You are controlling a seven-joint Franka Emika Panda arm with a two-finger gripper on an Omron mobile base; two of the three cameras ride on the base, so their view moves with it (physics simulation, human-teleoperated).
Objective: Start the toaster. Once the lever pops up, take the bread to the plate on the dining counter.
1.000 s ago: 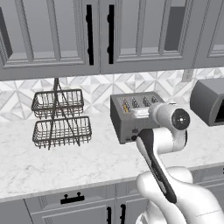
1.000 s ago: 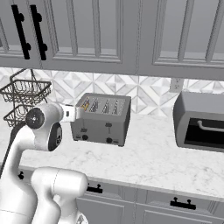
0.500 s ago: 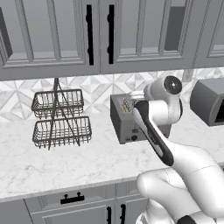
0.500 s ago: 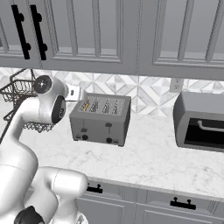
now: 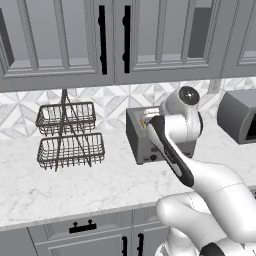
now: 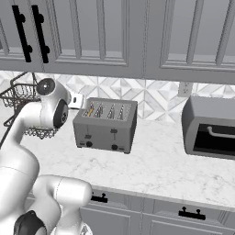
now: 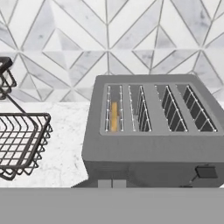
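The gripper (image 6: 77, 101) is up in the air by the left end of the toaster (image 6: 106, 125). Its tips are hard to see, so nobody can tell if the jaws are apart or together. Nothing can be seen in them.

The toaster sits just ahead of the jaws and a bit lower. It is a boxy grey metal thing with flat sides and soft corners. It stands on a white marble counter (image 6: 151, 170) with thin grey lines in it. Four long slots with thin wire grids run across its top. In the hand view, the bread (image 7: 113, 116) is down in the slot on the far left. Only a thin golden-tan edge of it peeks out. Small dark knobs sit low on the front of the toaster, and a small dark lever (image 7: 205, 172) sticks out on that front.

Off to the left of the jaws is a dark wire basket rack (image 5: 70, 135) with two rectangular baskets, one over the other. Off past the toaster's far end is a darker grey box (image 6: 210, 126) with a rounded top and a bar handle. The wall behind has grey and white tiles in pointy shapes. Grey cupboards (image 5: 110, 35) with long black handles hang above.
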